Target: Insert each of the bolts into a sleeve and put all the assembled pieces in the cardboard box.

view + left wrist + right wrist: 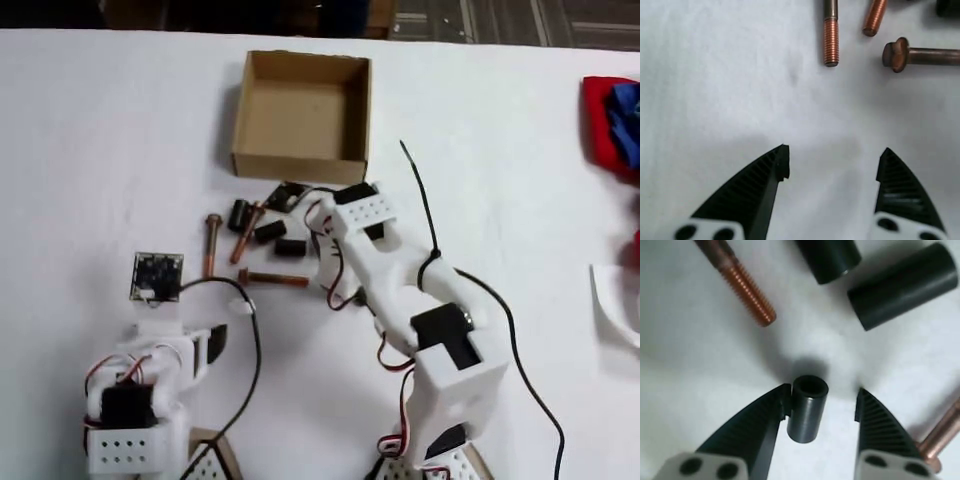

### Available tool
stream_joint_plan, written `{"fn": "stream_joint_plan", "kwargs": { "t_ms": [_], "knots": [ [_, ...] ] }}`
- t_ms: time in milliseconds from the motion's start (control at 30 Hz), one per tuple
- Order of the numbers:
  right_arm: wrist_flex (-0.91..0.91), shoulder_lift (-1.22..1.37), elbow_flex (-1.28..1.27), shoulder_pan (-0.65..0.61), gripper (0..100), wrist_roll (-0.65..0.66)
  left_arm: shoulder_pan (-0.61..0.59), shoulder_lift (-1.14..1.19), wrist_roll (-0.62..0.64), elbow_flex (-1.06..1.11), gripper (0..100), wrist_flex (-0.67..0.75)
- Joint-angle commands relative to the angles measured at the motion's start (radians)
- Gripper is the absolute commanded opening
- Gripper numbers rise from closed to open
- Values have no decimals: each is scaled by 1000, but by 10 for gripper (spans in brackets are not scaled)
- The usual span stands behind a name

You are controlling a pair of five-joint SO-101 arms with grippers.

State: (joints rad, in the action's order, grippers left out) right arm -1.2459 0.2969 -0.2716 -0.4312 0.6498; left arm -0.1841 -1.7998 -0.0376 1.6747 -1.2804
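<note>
Black, smooth cylindrical sleeve [807, 412] is standing between right gripper [822, 392], ribbed jaws spread, unclenched. Left gripper [835, 151] is hanging released near threaded copper bolt [830, 40].

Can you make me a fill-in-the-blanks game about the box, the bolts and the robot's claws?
1. The box is ___ inside.
2. ___ bolts lie on the table.
3. The right claw is open around a black ___.
4. The left claw is open and holds ___.
Missing words: empty; three; sleeve; nothing.
</note>
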Motion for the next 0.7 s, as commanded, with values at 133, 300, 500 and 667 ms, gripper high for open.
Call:
{"fn": "stream_joint_plan", "kwargs": {
  "t_ms": [133, 300, 500, 667],
  "knots": [
    [-8, -8, -61, 7, 215, 3, -9, -20, 8, 18, 298, -3],
    [-4, -8, -78, 8, 171, 0, -9, -20, 8, 18, 298, -3],
    [-1, -4, -77, 7, 59, -51, -9, -20, 8, 18, 298, -3],
    [-1, -1, -77, -7, 38, -84, -9, -20, 8, 18, 298, -3]
  ]
}}
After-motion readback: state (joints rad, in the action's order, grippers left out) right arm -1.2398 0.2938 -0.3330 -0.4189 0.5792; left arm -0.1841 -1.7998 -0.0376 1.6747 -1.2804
